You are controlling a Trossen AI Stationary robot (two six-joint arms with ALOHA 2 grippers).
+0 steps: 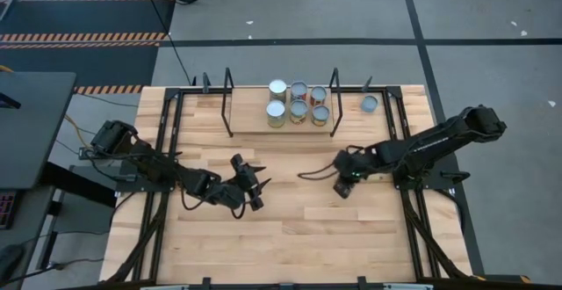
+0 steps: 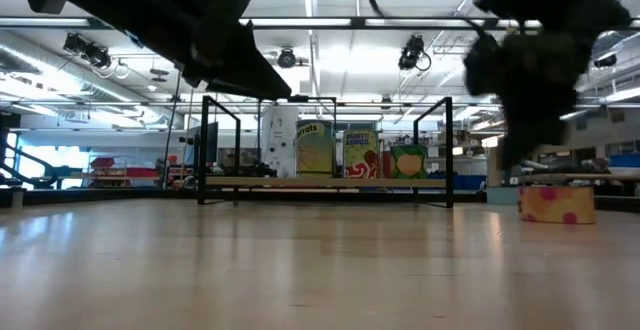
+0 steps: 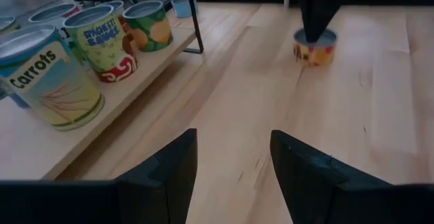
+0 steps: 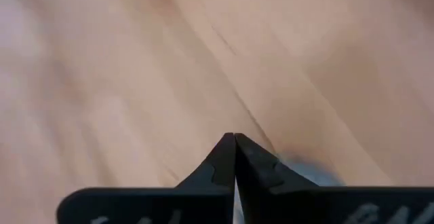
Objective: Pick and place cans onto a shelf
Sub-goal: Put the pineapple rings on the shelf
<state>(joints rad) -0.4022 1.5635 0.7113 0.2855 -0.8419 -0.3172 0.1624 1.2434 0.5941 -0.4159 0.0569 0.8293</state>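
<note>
Six cans (image 1: 299, 104) stand upright on the shelf (image 1: 250, 123) at the table's far middle; the left wrist view shows them labelled (image 3: 51, 75). A pale-blue-topped can (image 1: 370, 104) stands on the table right of the shelf. A yellow, red-dotted can (image 3: 314, 47) (image 2: 557, 205) stands on the table under my right gripper (image 1: 341, 189), which is shut (image 4: 234, 139), points steeply down and hides this can in the high view. My left gripper (image 1: 260, 184) (image 3: 234, 163) hovers open left of centre with nothing between its fingers, pointing toward my right gripper. My right gripper's shut fingers (image 3: 315, 17) come down from above just left of the yellow can, which stands upright on the table. I cannot tell whether the fingertips touch it. Nothing sits between the fingers.
The shelf's black posts (image 1: 228, 101) (image 1: 334, 101) rise at its ends. Black frame rails (image 1: 413, 211) run along both table sides under the arms. Bare wood (image 1: 299, 237) stretches across the table's near half.
</note>
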